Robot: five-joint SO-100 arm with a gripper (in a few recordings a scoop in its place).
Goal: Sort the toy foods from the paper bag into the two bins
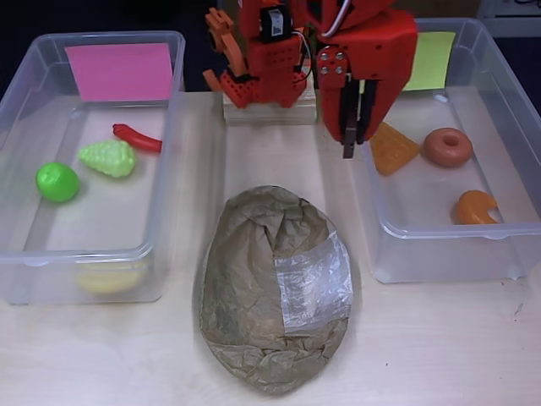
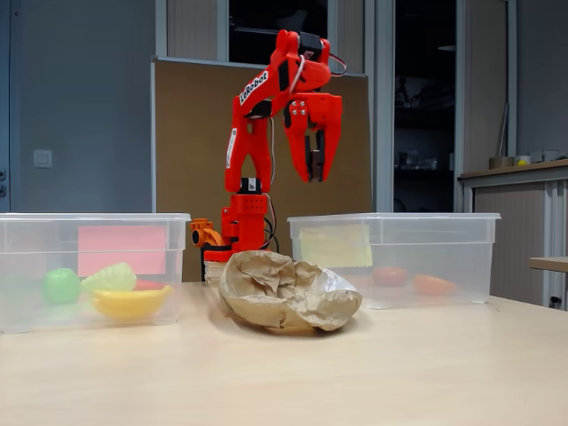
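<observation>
I see table (image 1: 439, 347) | bag (image 1: 275, 288) below claw (image 1: 353, 135) | pink bin (image 1: 25, 169) left | yellow bin (image 1: 516, 127) right | arm base (image 1: 262, 110) behind.

Banana (image 1: 108, 279) — blurred behind bin wall (image 1: 80, 275)

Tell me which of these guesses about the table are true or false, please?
1. The green apple lies in the tub with the pink label. True.
2. The robot's hand is gripping the donut. False: the brown donut lies in the tub with the yellow-green label, and the hand holds nothing.
3. The paper bag sits on the table between the two tubs. True.
4. The red chili shares a tub with the orange waffle. False: the orange waffle is in the other tub, with the donut.
5. The hand hangs raised above the table in the fixed view. True.
</observation>
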